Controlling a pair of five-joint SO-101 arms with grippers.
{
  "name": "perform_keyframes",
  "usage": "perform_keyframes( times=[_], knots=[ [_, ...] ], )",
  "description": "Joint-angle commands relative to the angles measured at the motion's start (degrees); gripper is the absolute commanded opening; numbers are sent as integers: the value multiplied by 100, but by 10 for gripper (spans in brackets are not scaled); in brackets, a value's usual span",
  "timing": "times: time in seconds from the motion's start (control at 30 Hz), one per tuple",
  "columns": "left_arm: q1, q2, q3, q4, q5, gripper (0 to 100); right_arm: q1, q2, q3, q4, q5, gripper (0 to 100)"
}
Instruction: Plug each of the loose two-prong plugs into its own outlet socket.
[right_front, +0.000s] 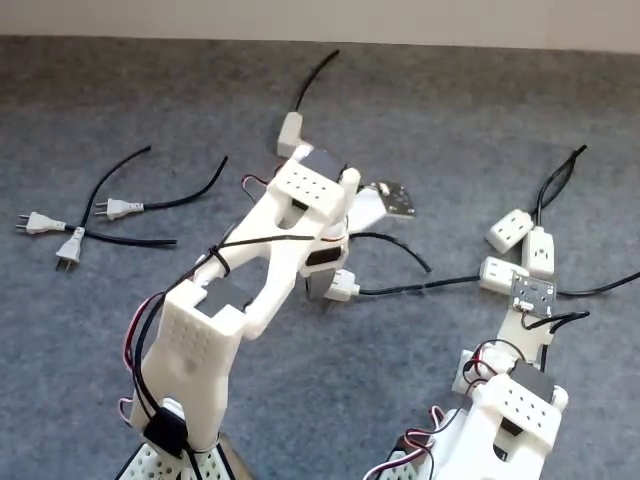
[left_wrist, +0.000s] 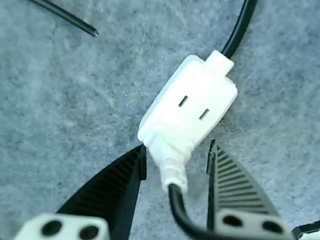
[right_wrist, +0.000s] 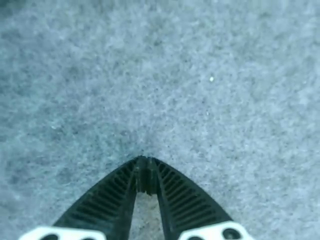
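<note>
A white outlet socket with two slots lies on the grey carpet, a black cord leaving each end. My left gripper is open and straddles the socket's cord end, one finger on each side. From above, this socket sits under the left arm's tip near the middle. Three loose two-prong plugs with black cords lie at the far left. My right gripper is shut with nothing in it, over bare carpet.
Another socket lies at the back centre. Three sockets cluster at the right, by the right arm. Black cords cross the carpet between them. A cut cord end lies near the left gripper.
</note>
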Motion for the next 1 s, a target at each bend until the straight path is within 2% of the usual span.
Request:
perform_keyframes(
  times=[0.0, 0.13, 0.27, 0.43, 0.67, 0.97],
  knots=[
    [-163, -470, -119, -62, 18, 215, 31, 22, 4, -215, -53, 8],
    [-215, -664, -119, -9, -88, 214, 31, 22, 4, -215, -53, 8],
    [145, -690, -110, 387, -888, 211, 31, 22, 4, -215, -53, 8],
    [505, -673, -57, 141, -809, 211, 31, 22, 4, -215, -53, 8],
    [514, -497, 13, -475, -835, 210, 31, 22, 4, -215, -53, 8],
    [435, -84, 4, -466, -844, 210, 31, 22, 4, -215, -53, 8]
  ],
)
